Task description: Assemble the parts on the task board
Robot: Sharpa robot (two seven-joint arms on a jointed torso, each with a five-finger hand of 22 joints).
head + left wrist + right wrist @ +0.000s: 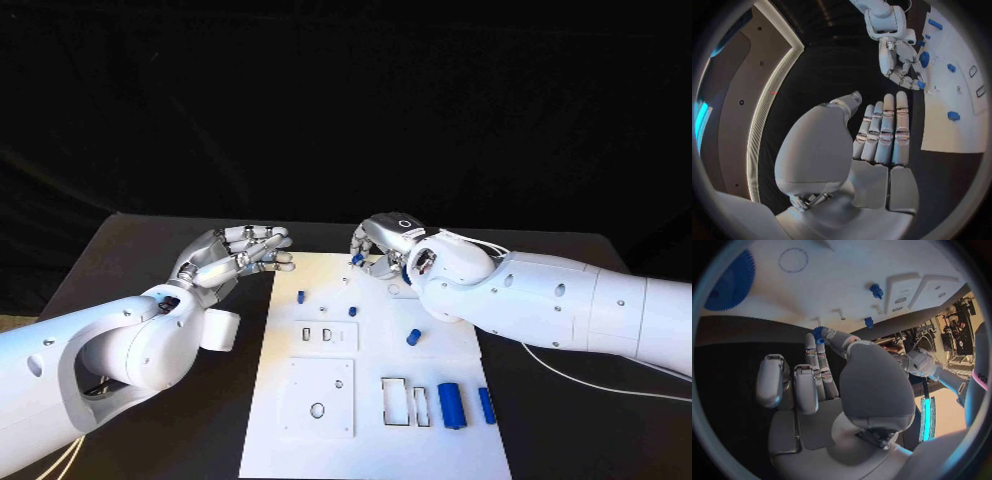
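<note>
The right hand [387, 243] is up at the far edge of the flat white task board [433, 440], and it is pinching a small blue part [819, 335] between thumb and fingertip, with the other fingers [774, 380] curled loosely alongside and touching nothing. From the left wrist view the same right hand [901, 62] hangs over the board's far end, blue showing at its fingertips. The step in hand looks like seating that little piece onto the board, and doing it well probably means keeping the piece upright, lining it over its peg before pressing, and coming straight down rather than at a slant; whether it is already touching the board cannot be told from here. The pinch is narrow, so a twist of the wrist could roll the piece out, which argues for a slow descent. The left hand [234, 257] hovers over the black desk [130, 260] just beside the board's left edge, fingers [886, 132] partly bent, held close side by side, thumb apart, gripping nothing. It could steady the board if the plate slides. Other pieces wait: a thick blue cylinder [449, 405] and a slimmer blue bar [486, 404] lie near the front right, a short blue peg [414, 337] sits mid-board, and a blue toothed gear [731, 282] lies near the right hand.
</note>
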